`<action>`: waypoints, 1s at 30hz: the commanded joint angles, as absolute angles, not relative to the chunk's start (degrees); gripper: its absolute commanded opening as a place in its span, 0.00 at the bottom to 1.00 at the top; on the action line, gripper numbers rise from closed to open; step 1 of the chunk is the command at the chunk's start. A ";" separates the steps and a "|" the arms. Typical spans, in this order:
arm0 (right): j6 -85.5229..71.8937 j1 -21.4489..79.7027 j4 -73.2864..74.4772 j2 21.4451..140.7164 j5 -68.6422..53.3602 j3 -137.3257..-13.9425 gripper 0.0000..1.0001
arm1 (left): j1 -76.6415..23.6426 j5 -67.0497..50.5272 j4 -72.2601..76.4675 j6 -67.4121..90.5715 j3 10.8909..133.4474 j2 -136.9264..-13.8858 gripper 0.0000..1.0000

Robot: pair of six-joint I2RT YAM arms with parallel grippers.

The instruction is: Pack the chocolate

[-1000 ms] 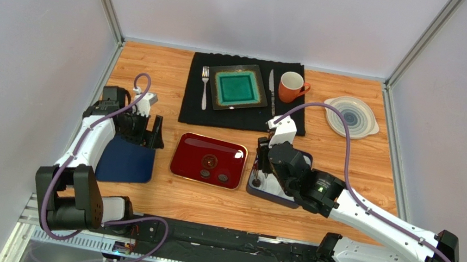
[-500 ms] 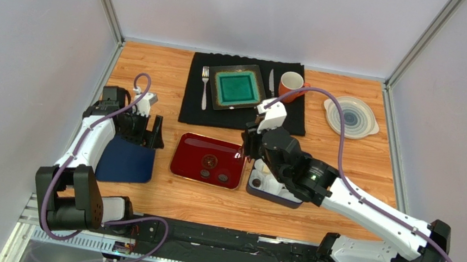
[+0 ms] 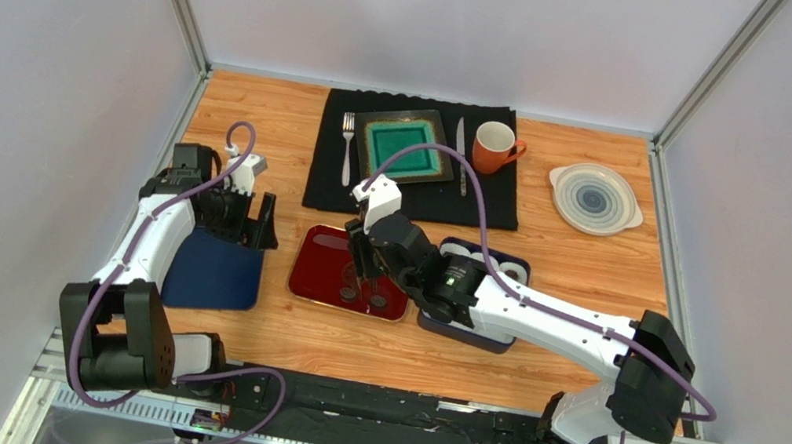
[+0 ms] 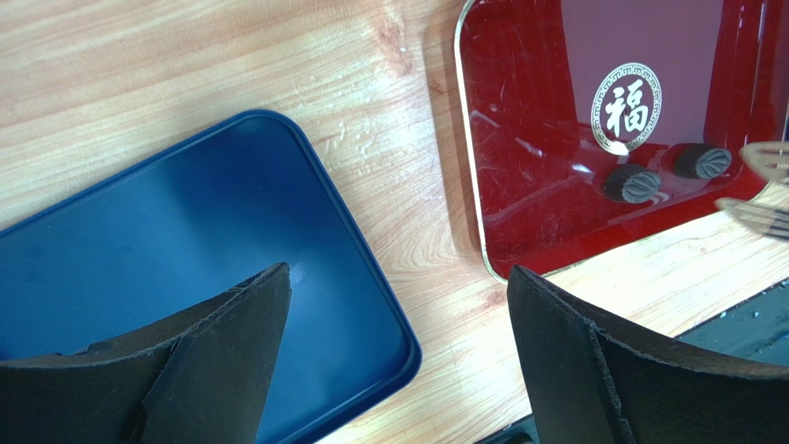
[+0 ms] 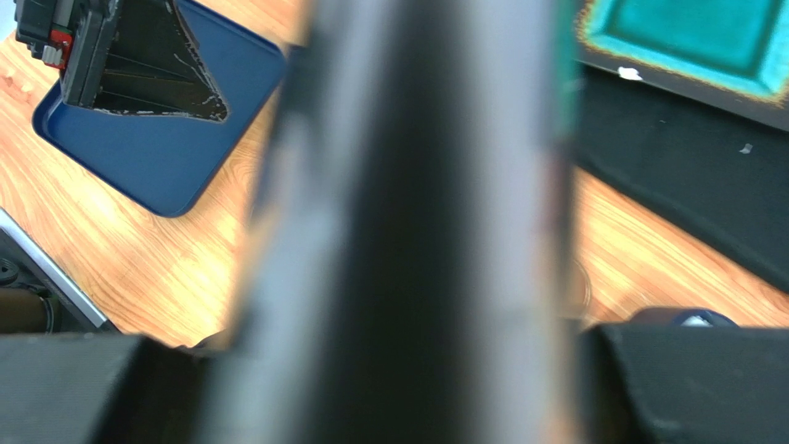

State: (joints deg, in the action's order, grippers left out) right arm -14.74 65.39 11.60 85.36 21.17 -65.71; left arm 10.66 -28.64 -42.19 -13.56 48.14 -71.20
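Chocolate: two dark brown rounds (image 4: 632,183) on red tray (image 4: 537,111), side by side near its front edge, just by the gold emblem. Part of tray hidden under my R arm in top view. Tips of metal tongs (image 4: 764,159) just beside the rounds, not touching. My R jaws (image 3: 363,259) over red tray, clenched on the tongs; R wrist view mostly blocked by blurred grey shaft. Purple box (image 3: 478,336) w/ white paper cups (image 3: 463,259) just right of red tray. My L jaws (image 4: 398,277) released, spread wide, nothing between them, above corner of blue tray (image 4: 185,240) and bare table (image 4: 185,74).
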 commanded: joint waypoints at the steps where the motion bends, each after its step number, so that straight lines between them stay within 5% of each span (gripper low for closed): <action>1: -14.94 65.92 6.07 87.18 19.25 -69.70 0.42 | 11.07 -29.44 -42.10 -13.80 50.27 -69.87 0.96; 30: -15.12 66.00 2.37 95.53 19.25 -70.22 0.42 | 11.07 -29.27 -42.19 -14.41 50.45 -69.79 0.96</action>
State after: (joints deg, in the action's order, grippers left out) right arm -14.79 65.60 5.80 94.87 18.50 -67.57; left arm 10.66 -28.62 -42.22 -13.56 48.40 -71.20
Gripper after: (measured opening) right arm 0.422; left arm 0.957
